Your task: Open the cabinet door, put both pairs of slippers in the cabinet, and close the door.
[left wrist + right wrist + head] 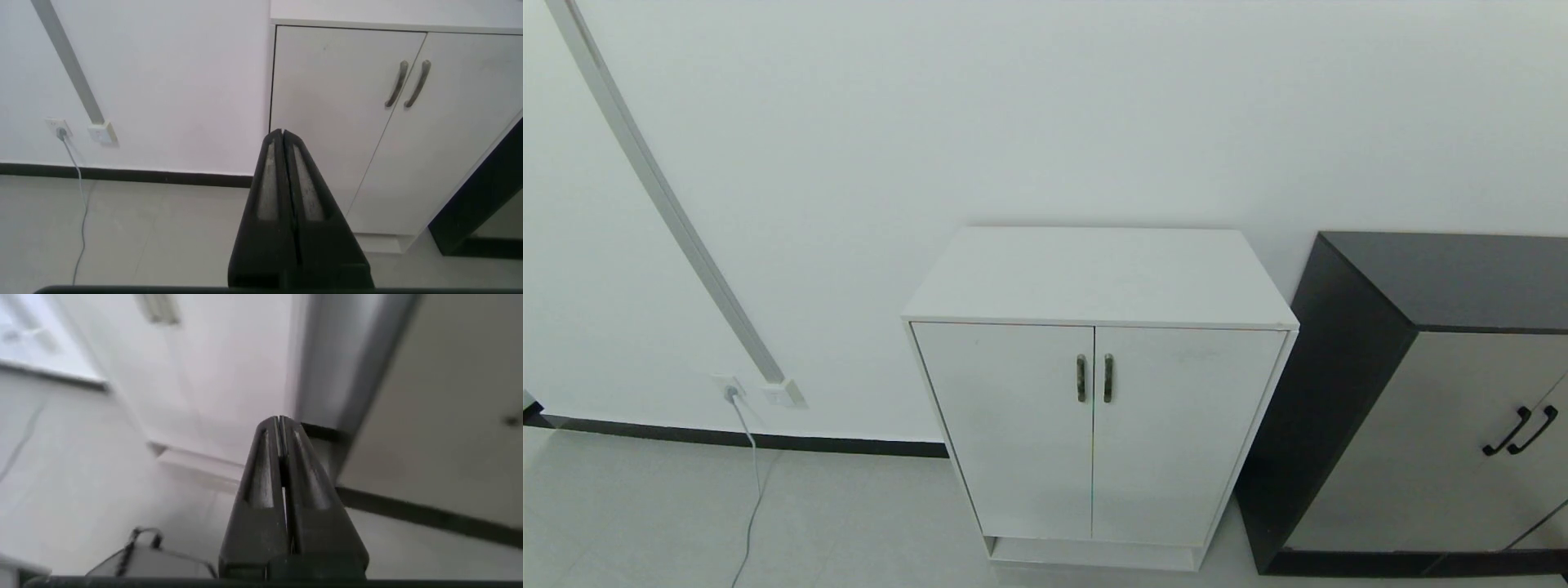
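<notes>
White cabinet [1098, 392] on floor against wall, black cabinet [1347, 392] just beside, on right. Doors [1013, 425] both shut, flush. Stiff panels, likely light swing. Handles [1081, 378], slim vertical bars flanking centre seam: rigid, best place to hook or pinch. Left tool [282, 135] pressed together, empty, facing cabinet. Right tool [280, 420] together too, empty.

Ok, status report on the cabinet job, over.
Left pincer shut, empty. Right pincer shut, empty. White cabinet doors both closed. Black cabinet close beside it, robot's right.
</notes>
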